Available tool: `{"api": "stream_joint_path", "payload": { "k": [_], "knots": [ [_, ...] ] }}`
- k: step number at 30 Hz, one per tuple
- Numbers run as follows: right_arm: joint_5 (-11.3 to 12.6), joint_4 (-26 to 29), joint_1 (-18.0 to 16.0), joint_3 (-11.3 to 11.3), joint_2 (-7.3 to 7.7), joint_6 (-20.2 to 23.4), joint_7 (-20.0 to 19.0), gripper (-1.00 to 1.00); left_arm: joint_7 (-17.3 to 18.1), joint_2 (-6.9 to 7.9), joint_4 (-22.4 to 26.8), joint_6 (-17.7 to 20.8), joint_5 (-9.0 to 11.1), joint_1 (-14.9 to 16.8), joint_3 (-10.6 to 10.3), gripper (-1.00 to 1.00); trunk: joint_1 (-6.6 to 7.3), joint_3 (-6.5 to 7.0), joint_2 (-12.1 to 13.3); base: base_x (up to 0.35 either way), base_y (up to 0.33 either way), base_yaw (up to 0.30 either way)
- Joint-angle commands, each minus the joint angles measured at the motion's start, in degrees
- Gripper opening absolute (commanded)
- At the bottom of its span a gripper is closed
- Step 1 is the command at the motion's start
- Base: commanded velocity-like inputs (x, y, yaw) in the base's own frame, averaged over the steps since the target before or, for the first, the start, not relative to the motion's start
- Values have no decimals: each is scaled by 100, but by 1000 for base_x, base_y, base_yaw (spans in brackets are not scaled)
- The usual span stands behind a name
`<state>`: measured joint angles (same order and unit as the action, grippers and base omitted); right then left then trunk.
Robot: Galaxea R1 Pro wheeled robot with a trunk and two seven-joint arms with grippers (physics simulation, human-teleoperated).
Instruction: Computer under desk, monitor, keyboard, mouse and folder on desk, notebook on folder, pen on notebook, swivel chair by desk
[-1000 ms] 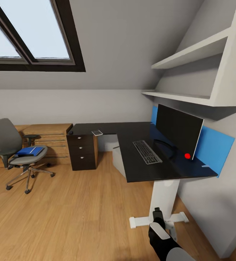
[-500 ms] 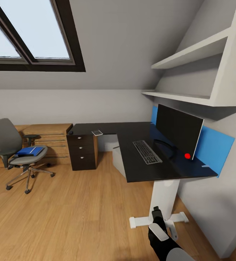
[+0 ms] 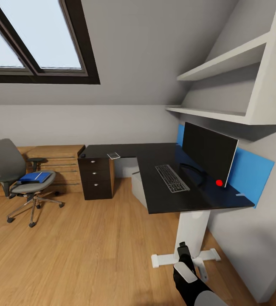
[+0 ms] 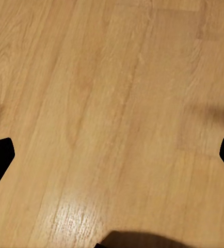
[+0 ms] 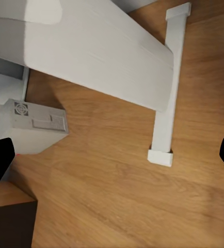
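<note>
Skylight [image 3: 36,38] top left, 2 white wall shelves [image 3: 223,63], blue panel [image 3: 250,170] on wall.

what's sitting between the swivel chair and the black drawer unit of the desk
In the head view, a light-wood drawer chest stands against the wall between the swivel chair and the drawer unit; in front of it, bare wood floor.

Head high; wrists floorward, near desk [image 3: 172,178]
</note>
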<state>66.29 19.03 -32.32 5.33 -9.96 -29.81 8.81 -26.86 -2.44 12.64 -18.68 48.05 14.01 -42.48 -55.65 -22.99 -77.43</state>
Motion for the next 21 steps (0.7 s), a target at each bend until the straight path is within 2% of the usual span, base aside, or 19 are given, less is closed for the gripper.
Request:
{"api": "stream_joint_path", "payload": {
  "k": [1,12,21],
  "knots": [
    [5,3,-3,21,-4,-8,7,100,-28,3,2,-22,47,5,-49,100,0,-7,-4,0,0,0],
    [-1,-60,-3,14,-4,1,-1,100,-29,-2,2,-22,47,5,-49,100,0,-7,-4,0,0,0],
    [2,-114,-3,-247,-4,2,5,100,-30,-10,2,-20,46,5,-57,100,0,-7,-4,0,0,0]
  ]
}}
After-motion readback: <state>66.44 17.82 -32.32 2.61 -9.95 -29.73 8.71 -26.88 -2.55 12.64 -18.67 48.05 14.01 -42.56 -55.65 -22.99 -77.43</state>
